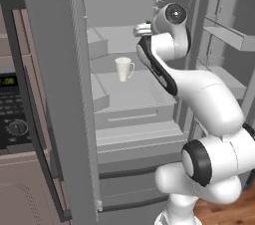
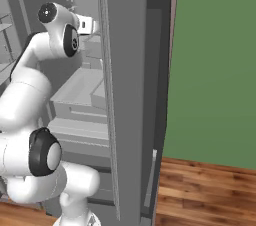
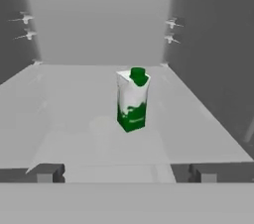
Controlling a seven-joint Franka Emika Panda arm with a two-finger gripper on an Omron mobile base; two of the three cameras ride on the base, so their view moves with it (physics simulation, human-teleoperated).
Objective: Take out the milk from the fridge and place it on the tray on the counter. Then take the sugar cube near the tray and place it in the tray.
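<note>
The milk (image 3: 133, 100) stands upright on a grey shelf (image 3: 74, 119) inside the open fridge (image 1: 129, 114), roughly midway between the shelf's side edges and back from its front edge. We see our end effector (image 3: 126, 173) facing it with its fingers (image 3: 47, 173) spread wide, gripping nothing, well short of the carton. A white mug (image 1: 123, 68) sits on a lower shelf.

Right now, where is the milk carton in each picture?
Left base view: the milk shows its green cap, upper middle, above the mug.
Right base view: the fridge door fronts that shelf.
Hand view: centre, upright.
Shared landmark: the fridge's back wall.
</note>
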